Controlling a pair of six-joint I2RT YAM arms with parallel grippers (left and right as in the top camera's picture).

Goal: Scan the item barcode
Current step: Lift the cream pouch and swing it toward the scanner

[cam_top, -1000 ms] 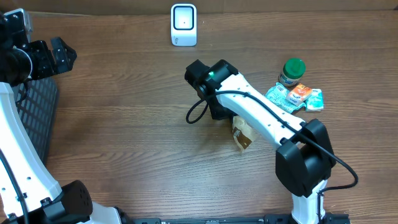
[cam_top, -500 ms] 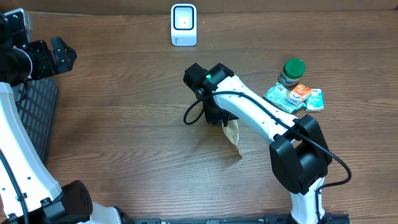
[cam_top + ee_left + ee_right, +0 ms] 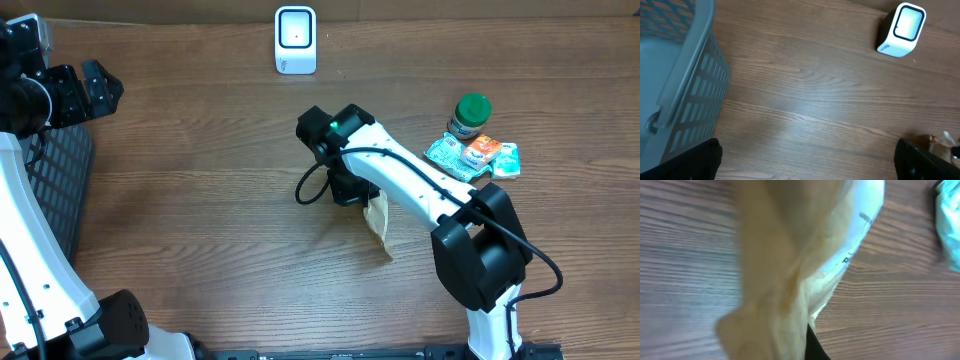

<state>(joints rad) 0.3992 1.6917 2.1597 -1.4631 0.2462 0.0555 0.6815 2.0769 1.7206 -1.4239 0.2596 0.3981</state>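
Observation:
A tan, crumpled packet (image 3: 379, 224) hangs from my right gripper (image 3: 356, 194) just right of the table's middle. In the right wrist view the packet (image 3: 790, 255) fills most of the frame, pale with some dark print along one edge. One black finger (image 3: 816, 347) shows behind it, and the right gripper (image 3: 799, 345) is shut on the packet. No barcode can be made out. The white scanner (image 3: 295, 40) stands upright at the back centre, also seen as the scanner (image 3: 901, 29) from the left wrist. My left gripper (image 3: 97, 88) hovers open and empty at the far left, its fingertips (image 3: 695, 160) spread wide.
A green-lidded jar (image 3: 469, 114) and a few teal and orange sachets (image 3: 474, 155) lie at the right. A grey slatted basket (image 3: 55, 190) sits at the left edge, and its wall (image 3: 687, 85) fills the left of the left wrist view. A black cable loops beside the right wrist.
My right arm has shifted a little to the left with the packet. The packet has turned from hanging brown-side-up to looking pale and narrow. The left arm has not moved.

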